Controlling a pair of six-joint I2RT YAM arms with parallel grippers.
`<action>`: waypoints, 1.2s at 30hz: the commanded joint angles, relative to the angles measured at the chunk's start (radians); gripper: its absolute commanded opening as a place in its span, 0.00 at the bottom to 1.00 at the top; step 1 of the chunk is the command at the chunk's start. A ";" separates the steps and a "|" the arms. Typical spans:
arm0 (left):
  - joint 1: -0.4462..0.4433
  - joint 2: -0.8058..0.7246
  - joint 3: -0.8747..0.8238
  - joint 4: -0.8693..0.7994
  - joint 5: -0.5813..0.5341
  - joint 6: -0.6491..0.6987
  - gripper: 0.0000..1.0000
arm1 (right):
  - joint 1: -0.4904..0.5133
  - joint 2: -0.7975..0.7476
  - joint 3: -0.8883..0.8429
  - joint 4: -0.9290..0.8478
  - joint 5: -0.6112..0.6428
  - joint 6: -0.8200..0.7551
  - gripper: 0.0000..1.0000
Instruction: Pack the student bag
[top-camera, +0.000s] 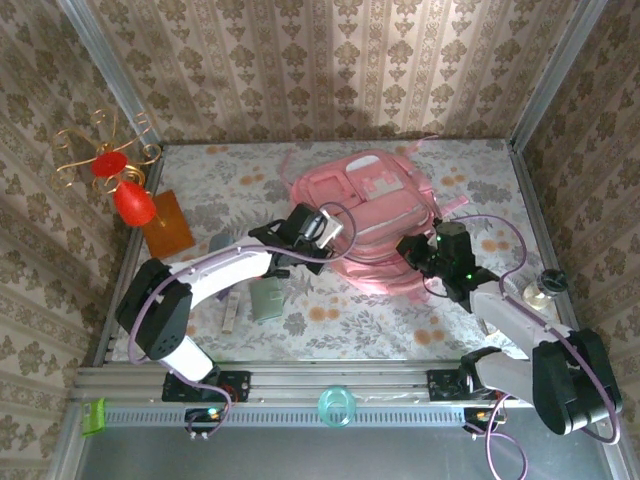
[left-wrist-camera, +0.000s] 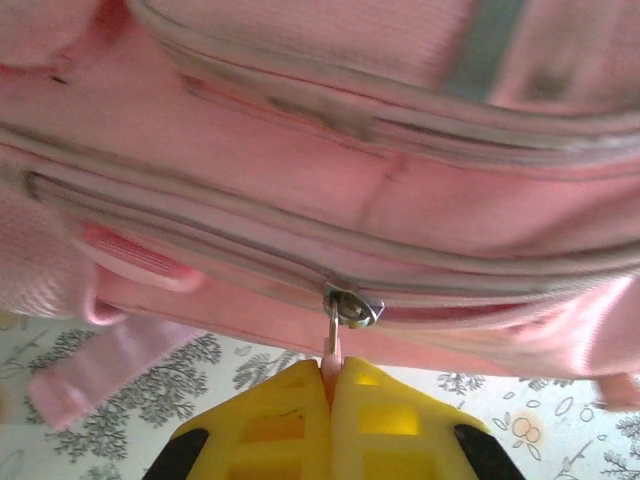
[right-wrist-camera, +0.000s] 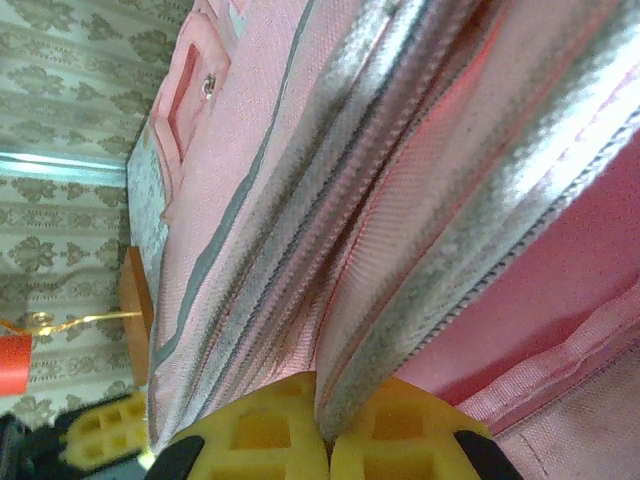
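The student bag (top-camera: 372, 205) is a large pink backpack lying at the back middle of the flowered table. My left gripper (top-camera: 318, 238) is at the bag's near left edge. In the left wrist view its yellow fingers (left-wrist-camera: 290, 420) are shut on the pink pull tab (left-wrist-camera: 331, 352) hanging from the metal zip slider (left-wrist-camera: 352, 307). My right gripper (top-camera: 418, 252) is at the bag's near right edge. In the right wrist view the right gripper (right-wrist-camera: 325, 425) is shut on a fold of the bag's grey zip edge (right-wrist-camera: 440, 290).
An orange block (top-camera: 168, 222) and a red ornament (top-camera: 130, 200) stand at the left. A grey-green flat item (top-camera: 266, 298) and a white stick (top-camera: 231, 312) lie near the left arm. A small jar (top-camera: 545, 288) stands at the right, and a teal ring (top-camera: 337, 405) sits on the front rail.
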 joint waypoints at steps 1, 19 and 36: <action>0.092 0.002 0.012 -0.071 -0.109 0.043 0.00 | -0.045 -0.025 -0.007 -0.061 -0.025 -0.085 0.00; 0.244 0.041 0.052 0.046 -0.101 -0.036 0.40 | 0.250 -0.079 -0.012 0.287 0.465 0.120 0.00; 0.318 -0.513 -0.434 -0.193 -0.086 -0.378 0.88 | 0.420 0.260 0.240 0.480 0.679 0.108 0.00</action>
